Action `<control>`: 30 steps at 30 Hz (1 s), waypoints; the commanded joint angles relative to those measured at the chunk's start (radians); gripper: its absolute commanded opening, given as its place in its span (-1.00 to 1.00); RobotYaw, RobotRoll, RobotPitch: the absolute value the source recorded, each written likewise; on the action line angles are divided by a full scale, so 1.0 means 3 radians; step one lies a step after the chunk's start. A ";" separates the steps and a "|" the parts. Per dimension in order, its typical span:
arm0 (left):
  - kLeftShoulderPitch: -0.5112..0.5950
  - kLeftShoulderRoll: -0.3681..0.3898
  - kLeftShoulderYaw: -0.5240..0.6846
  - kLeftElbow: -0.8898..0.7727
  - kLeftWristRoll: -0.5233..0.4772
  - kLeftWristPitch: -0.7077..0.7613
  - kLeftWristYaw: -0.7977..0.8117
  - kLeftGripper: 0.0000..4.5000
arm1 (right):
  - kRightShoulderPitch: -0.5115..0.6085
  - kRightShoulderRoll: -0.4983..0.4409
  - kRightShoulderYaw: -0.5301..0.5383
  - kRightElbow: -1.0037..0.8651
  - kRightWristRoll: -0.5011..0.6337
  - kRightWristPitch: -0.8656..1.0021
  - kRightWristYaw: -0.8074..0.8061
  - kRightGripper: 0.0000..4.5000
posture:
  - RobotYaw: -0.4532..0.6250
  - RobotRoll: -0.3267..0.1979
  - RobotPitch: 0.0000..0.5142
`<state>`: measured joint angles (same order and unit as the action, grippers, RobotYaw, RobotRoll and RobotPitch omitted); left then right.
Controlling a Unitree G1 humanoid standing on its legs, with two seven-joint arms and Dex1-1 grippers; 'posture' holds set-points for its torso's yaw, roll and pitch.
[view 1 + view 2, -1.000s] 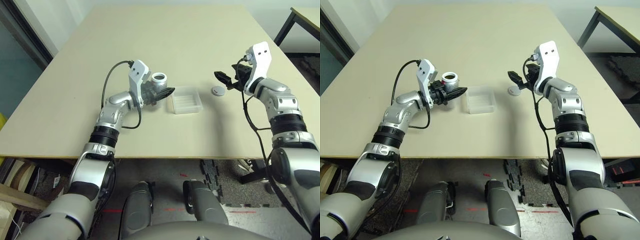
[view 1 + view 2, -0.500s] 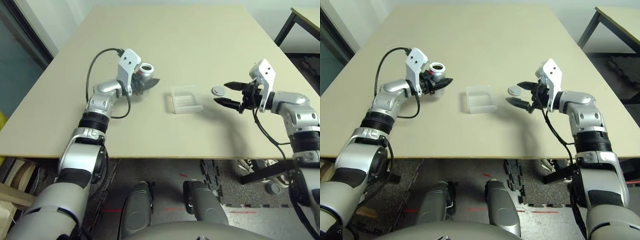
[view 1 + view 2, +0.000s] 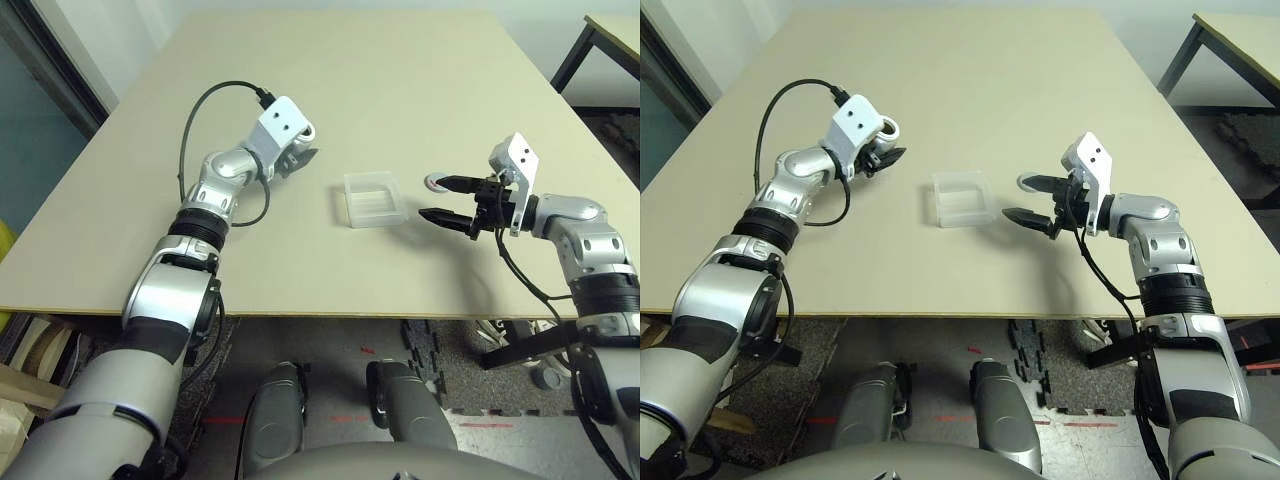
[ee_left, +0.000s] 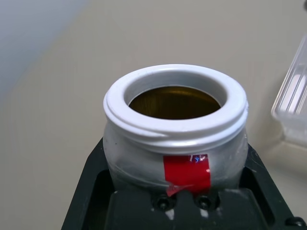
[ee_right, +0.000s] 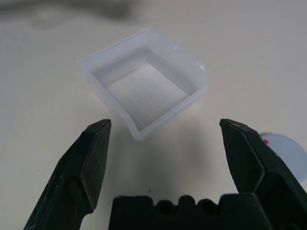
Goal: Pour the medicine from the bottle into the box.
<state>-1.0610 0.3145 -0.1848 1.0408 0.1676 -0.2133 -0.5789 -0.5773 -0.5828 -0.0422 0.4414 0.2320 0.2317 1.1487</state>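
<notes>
The bottle (image 4: 175,139) is a silver-grey cylinder with a white open rim and a red mark. My left gripper (image 3: 297,158) is shut on it, left of the box, over the table. Its inside looks dark gold; I cannot make out the medicine. The box (image 3: 374,200) is a clear shallow square tray at the table's middle, and looks empty in the right wrist view (image 5: 144,93). My right gripper (image 3: 432,197) is open just right of the box, holding nothing.
The bottle's round grey cap (image 5: 287,152) lies on the table (image 3: 350,80) beside the right gripper's far finger. A second table's corner (image 3: 612,30) stands at the back right. Bare tabletop lies behind and in front of the box.
The left gripper carried the bottle away from the box to the left and turned its wrist. The right gripper came down and closer to the box's right side, staying open.
</notes>
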 commanded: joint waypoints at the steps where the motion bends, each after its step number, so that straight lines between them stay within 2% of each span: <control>1: -0.0136 -0.0042 -0.0121 0.0152 0.0192 -0.0145 0.0125 0.18 | 0.0025 -0.0015 0.0024 -0.0012 0.0035 -0.0006 0.0025 1.00 | -0.50 0.25 -0.68; 5: -0.0233 -0.0047 -0.0341 0.0232 0.0497 -0.0365 0.0339 0.18 | 0.0026 -0.0009 0.0024 0.0010 0.0030 -0.0021 0.0024 1.00 | -0.50 0.25 -0.67; 7: -0.0350 -0.0011 -0.0821 0.0229 0.1112 -0.0662 0.0803 0.18 | 0.0023 0.0003 0.0024 0.0038 0.0025 -0.0038 0.0013 1.00 | -0.50 0.25 -0.67; 9: -0.0452 0.0020 -0.1190 0.0266 0.1569 -0.0849 0.1194 0.18 | 0.0019 0.0013 0.0026 0.0055 0.0021 -0.0047 0.0006 1.00 | -0.49 0.25 -0.68; 12: -0.0718 0.0068 -0.2040 0.0295 0.2604 -0.0964 0.2110 0.18 | 0.0003 0.0032 0.0020 0.0080 0.0023 -0.0055 -0.0008 1.00 | -0.49 0.25 -0.68; 17: -0.1130 -0.0109 -0.2762 0.0596 0.3400 -0.0973 0.3009 0.18 | -0.0036 0.0082 0.0003 0.0135 0.0052 -0.0038 -0.0024 1.00 | -0.47 0.25 -0.67; 20: -0.1291 -0.0193 -0.3040 0.0785 0.3681 -0.0941 0.3271 0.18 | -0.0041 0.0105 0.0001 0.0160 0.0047 -0.0048 -0.0036 1.00 | -0.48 0.25 -0.67; 23: -0.1412 -0.0263 -0.3168 0.0904 0.3813 -0.0905 0.3401 0.18 | -0.0032 0.0124 -0.0005 0.0157 0.0057 -0.0044 -0.0055 1.00 | -0.49 0.25 -0.67; 30: -0.1445 -0.0307 -0.3095 0.1025 0.3729 -0.0927 0.3261 0.18 | 0.0011 0.0136 -0.0013 0.0117 0.0080 -0.0046 -0.0096 1.00 | -0.51 0.25 -0.67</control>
<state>-1.4852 0.2227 -1.1186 1.3348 1.2960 -0.4874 0.4167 -0.5806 -0.5413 -0.0425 0.4774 0.2454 0.2234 1.1251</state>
